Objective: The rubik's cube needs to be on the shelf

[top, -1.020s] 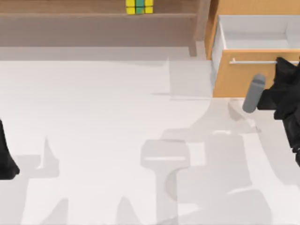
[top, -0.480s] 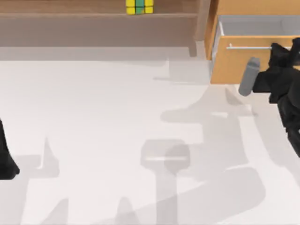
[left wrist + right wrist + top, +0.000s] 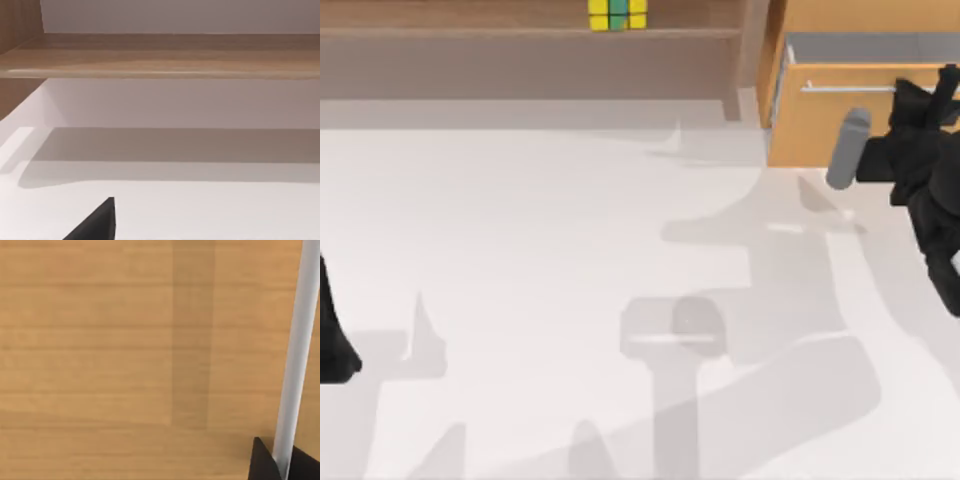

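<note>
long light-brown wooden shelf (image 3: 520,32): matt grain | orange-wood drawer front (image 3: 125,340): smooth, fine grain | silver metal bar handle (image 3: 295,355): satin | white table (image 3: 520,280): smooth matt

place: simulated tabletop | cues: white table (image 3: 520,300), wooden shelf (image 3: 470,32), drawer cabinet (image 3: 820,130)

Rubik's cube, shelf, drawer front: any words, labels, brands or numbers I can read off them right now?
None: there is no readable text.
rubik's cube: plain coloured squares, yellow and green, no lettering.
shelf: bare wood, no label.
drawer front with its silver bar handle: plain wood grain and metal, no brand or number.
table: shadows, no markings.
</note>
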{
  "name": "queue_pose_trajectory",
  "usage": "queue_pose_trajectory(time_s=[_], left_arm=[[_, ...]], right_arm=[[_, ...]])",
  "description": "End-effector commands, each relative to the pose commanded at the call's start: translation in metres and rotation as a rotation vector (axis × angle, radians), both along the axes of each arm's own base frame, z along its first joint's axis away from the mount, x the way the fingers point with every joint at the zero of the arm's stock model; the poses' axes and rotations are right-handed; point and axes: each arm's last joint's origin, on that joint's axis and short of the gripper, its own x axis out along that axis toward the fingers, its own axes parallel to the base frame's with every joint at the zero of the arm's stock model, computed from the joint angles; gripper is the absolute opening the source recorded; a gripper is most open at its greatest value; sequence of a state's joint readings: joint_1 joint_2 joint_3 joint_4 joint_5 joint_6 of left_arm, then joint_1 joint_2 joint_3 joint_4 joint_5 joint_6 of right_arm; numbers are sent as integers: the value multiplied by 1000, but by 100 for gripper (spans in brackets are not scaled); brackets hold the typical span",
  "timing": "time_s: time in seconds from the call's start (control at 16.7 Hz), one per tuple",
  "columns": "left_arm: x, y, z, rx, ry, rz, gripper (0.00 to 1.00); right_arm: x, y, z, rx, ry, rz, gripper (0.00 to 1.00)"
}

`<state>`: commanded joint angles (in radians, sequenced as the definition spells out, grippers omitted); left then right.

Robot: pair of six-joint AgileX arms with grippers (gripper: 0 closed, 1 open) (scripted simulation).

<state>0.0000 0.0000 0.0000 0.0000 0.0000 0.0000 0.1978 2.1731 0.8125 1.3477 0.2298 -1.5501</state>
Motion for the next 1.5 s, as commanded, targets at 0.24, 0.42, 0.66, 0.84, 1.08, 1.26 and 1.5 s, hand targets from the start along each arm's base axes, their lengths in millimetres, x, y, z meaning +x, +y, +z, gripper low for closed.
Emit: queue_pose_trajectory(time_s=[0.24, 0.42, 0.66, 0.84, 1.08, 1.26, 1.5], left_arm=[[0, 0, 0, 0, 0, 0, 100], [0, 0, 0, 0, 0, 0, 100], [0, 0, 0, 0, 0, 0, 100], [0, 0, 0, 0, 0, 0, 100], [0, 0, 0, 0, 0, 0, 100], [0, 0, 0, 0, 0, 0, 100], [0, 0, 0, 0, 0, 0, 100]], right_arm=[[11, 0, 3, 2, -17, -3, 0], [27, 0, 0, -2, -5, -2, 0], [50, 0, -2, -1, 4, 0, 0], [62, -1, 0, 0, 1, 0, 0], [63, -1, 0, 0, 0, 0, 0], [63, -1, 0, 0, 0, 0, 15], [63, -1, 0, 0, 0, 0, 45]])
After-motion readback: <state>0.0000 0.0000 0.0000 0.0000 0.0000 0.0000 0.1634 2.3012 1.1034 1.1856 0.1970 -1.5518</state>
